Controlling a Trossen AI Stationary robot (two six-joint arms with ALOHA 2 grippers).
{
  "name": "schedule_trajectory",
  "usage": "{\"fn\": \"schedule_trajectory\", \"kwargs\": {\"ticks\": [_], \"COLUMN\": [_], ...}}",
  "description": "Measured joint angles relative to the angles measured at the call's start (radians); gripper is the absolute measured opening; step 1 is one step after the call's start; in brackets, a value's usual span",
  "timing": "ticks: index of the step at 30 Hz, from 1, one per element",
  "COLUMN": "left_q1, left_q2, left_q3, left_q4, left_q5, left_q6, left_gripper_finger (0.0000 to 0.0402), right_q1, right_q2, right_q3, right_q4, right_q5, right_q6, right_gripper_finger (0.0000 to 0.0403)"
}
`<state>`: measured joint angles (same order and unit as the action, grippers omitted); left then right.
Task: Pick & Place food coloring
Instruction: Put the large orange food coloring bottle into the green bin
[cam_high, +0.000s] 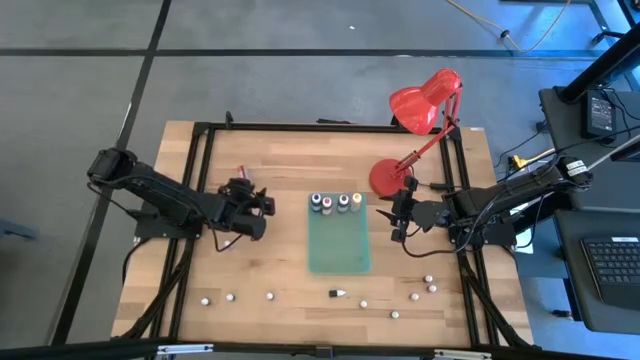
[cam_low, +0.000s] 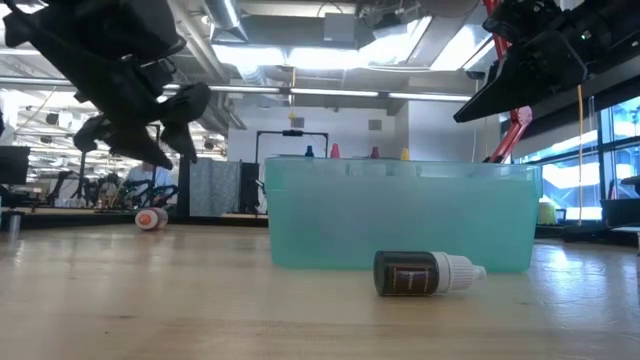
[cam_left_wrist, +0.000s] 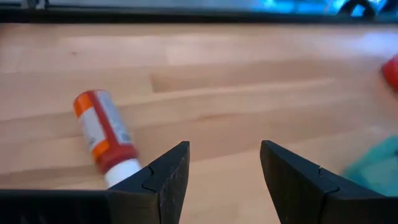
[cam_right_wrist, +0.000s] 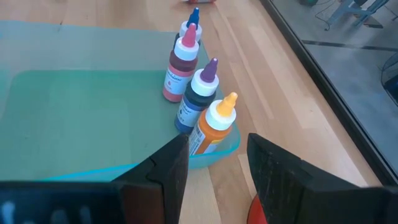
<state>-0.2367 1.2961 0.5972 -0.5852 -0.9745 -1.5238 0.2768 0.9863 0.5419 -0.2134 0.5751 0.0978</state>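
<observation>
Left gripper (cam_high: 262, 205) open beside red bottle (cam_left_wrist: 106, 135).

A dark bottle (cam_low: 428, 274) lies on its side on the counter (cam_low: 200, 300), just before a teal tray (cam_low: 400, 215); both tools hang overhead.

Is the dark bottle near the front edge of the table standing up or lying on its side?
Lying on its side. The dark bottle rests lengthwise on the table, its white cap pointing sideways, in front of the green tray, not in it.
</observation>
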Motion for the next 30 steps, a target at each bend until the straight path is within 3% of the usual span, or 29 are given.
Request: {"fn": "schedule_trajectory", "kwargs": {"ticks": [9,22,30], "left_q1": [0.023,0.083,0.107], "left_q2": [0.005,0.205,0.249], "left_q3": [0.0,0.0,0.0], "left_q4": [-0.115,-0.132,-0.157], "left_q5": [-0.005,0.071,0.11], "left_q6": [-0.078,-0.199,-0.275], "left_gripper_finger": [0.0192,0.0192,0.0192], "right_q1": [0.0,0.0,0.0], "right_q2": [0.0,0.0,0.0], "right_q3": [0.0,0.0,0.0], "right_q4": [0.0,0.008,0.008], "right_q5": [0.0,0.0,0.0], "right_q6": [0.003,0.006,0.005], "right_gripper_finger": [0.0165,0.0165,0.0165]}}
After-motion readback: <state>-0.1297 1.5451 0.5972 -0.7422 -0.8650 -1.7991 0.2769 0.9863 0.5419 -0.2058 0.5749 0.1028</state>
